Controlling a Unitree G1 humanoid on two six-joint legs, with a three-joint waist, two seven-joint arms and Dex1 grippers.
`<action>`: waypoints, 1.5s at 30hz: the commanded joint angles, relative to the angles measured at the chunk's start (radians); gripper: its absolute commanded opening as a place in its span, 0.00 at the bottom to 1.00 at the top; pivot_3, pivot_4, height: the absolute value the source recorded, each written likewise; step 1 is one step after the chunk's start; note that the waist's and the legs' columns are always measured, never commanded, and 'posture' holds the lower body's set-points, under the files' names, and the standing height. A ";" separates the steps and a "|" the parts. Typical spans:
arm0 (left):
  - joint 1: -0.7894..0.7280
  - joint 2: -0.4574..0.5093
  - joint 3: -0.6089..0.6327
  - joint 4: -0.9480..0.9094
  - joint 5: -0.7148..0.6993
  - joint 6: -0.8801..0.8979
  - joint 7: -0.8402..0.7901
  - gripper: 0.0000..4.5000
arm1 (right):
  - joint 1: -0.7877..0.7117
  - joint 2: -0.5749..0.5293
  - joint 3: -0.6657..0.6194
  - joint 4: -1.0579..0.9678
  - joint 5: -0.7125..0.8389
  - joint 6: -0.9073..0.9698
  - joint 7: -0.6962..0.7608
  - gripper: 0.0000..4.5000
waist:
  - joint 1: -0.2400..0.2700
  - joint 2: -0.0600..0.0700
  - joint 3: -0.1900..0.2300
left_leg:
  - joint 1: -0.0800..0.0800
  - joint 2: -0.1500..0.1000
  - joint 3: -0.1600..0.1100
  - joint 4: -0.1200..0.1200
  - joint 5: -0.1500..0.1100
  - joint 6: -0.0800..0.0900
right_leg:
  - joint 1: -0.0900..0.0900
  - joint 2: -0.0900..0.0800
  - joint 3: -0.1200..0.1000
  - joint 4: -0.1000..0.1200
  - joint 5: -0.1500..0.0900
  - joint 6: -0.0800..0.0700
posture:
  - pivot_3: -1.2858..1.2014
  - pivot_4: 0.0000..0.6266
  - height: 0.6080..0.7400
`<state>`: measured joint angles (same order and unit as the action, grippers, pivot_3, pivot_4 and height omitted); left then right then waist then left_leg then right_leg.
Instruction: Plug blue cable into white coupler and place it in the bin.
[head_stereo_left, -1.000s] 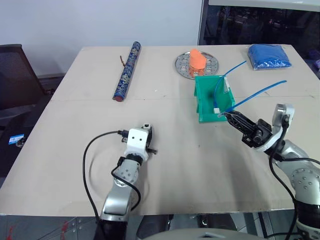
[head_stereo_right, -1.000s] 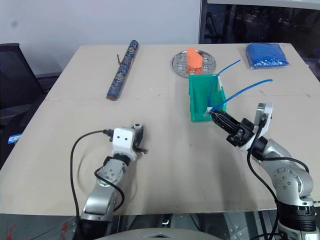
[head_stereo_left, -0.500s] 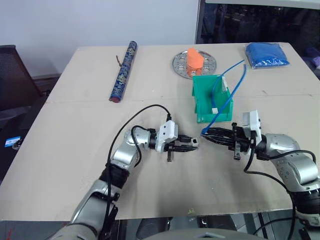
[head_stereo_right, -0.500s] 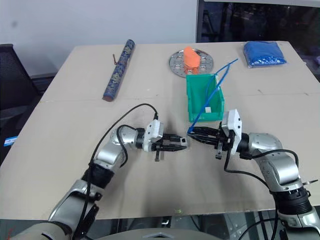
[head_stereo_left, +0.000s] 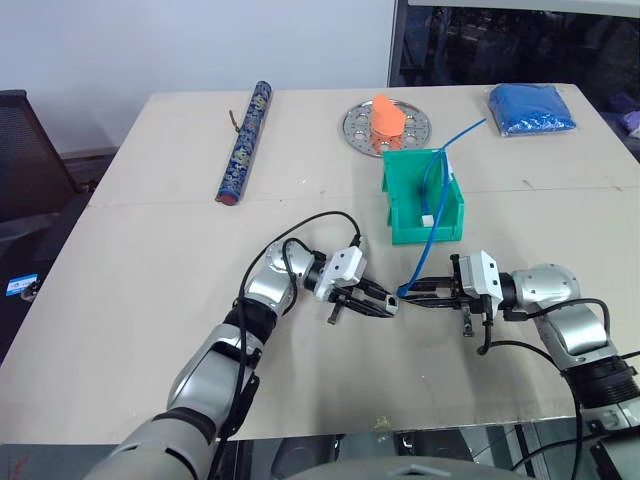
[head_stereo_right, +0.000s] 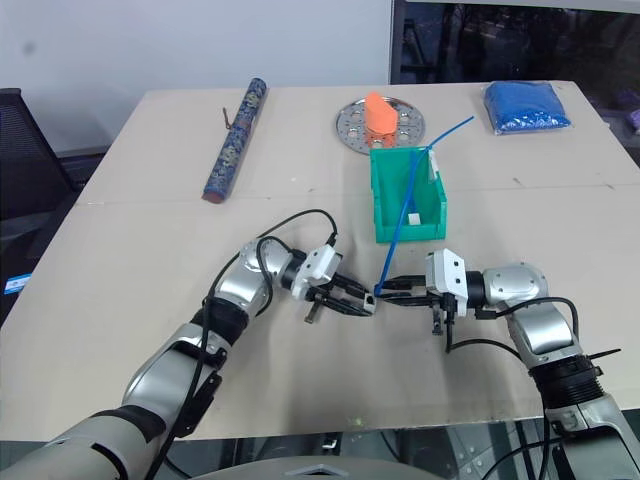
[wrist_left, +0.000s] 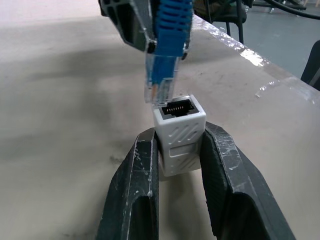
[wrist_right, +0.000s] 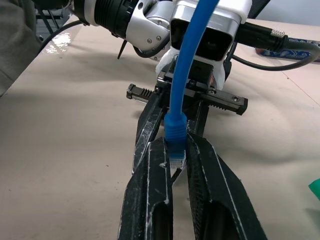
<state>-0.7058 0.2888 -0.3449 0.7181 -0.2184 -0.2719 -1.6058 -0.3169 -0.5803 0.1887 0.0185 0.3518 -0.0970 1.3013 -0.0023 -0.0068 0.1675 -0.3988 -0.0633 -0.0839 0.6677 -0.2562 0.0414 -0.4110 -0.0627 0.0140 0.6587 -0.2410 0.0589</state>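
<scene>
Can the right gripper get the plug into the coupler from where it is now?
Probably yes. The right gripper holds the blue cable by its plug, right in front of the white coupler in the left gripper. The socket faces the plug with nothing between, though the plug sits slightly off to one side.

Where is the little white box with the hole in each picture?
Left eye view: the white coupler sits at the left hand's tips, mid-table.
Right eye view: coupler just below the bin.
Left wrist view: centre, pinched between black fingers.
Right wrist view: hidden behind the plug.
Shared landmark: the blue cable, its plug meeting the coupler.
</scene>
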 joint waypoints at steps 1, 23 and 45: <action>-0.026 -0.002 0.018 -0.009 -0.006 -0.025 -0.009 0.13 | -0.014 -0.001 0.007 0.000 -0.006 -0.015 0.026 0.00 | 0.000 0.000 0.000 | 0.000 0.000 0.000 0.000 0.000 0.000 | 0.000 0.000 0.000 0.000 0.000 0.000 | 0.52 0.24 1.00; -0.040 -0.055 0.060 0.059 0.030 -0.056 0.008 0.13 | 0.030 -0.002 0.067 -0.040 -0.061 0.088 -0.002 0.00 | -0.001 0.000 0.000 | 0.001 -0.001 0.000 0.001 0.000 0.000 | 0.000 0.000 0.000 0.002 0.000 0.000 | 0.52 0.24 1.00; -0.035 -0.083 0.095 0.080 0.039 -0.067 0.020 0.13 | 0.016 0.011 0.222 0.179 -0.179 0.216 0.029 0.00 | -0.010 -0.006 -0.012 | 0.020 0.000 -0.003 0.001 0.000 0.000 | 0.019 0.000 0.000 0.000 0.000 0.001 | 0.52 0.24 1.00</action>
<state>-0.7162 0.2391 -0.2805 0.8349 -0.1469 -0.3187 -1.5975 -0.3686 -0.5389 0.2778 0.0913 0.2821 0.0290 1.2937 -0.0119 -0.0125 0.1560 -0.3789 -0.0633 -0.0867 0.6683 -0.2563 0.0416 -0.3923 -0.0623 0.0142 0.6590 -0.2410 0.0597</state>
